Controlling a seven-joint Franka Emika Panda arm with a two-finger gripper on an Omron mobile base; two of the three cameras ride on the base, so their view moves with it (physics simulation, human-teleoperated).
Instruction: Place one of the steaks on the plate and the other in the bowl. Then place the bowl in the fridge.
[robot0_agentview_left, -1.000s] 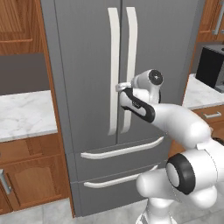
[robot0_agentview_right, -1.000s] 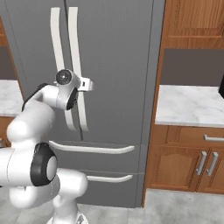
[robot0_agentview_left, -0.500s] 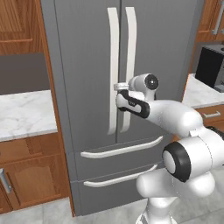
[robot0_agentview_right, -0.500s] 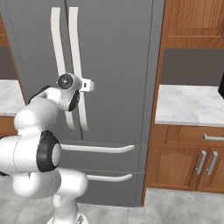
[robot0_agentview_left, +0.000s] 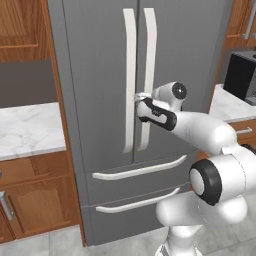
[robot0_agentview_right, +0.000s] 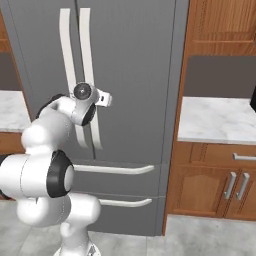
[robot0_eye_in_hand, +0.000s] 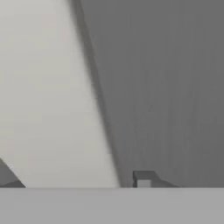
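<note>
1. Fridge (robot0_agentview_left: 100, 75) stands shut, right in front of the robot.
2. Gripper (robot0_agentview_left: 139, 96) is at the handle (robot0_agentview_left: 129, 80); I cannot tell if it grips yet.
3. It could slip off when pulling, I think.

Both base views facing the fridge (robot0_agentview_left: 100, 75); hand view pressed close.

A marble surface (robot0_agentview_left: 27, 130) runs to the left of the fridge (robot0_agentview_left: 100, 60), over wooden cabinets (robot0_agentview_left: 35, 200), its front edge bare. On the other side a second marble surface (robot0_agentview_right: 217, 120) meets the fridge's side, above cabinets (robot0_agentview_right: 210, 187) with pale handles. A dark appliance (robot0_agentview_left: 241, 75) stands at that surface's far right end. The grey tiled floor (robot0_agentview_right: 200, 240) carries the fridge and cabinets.
</note>
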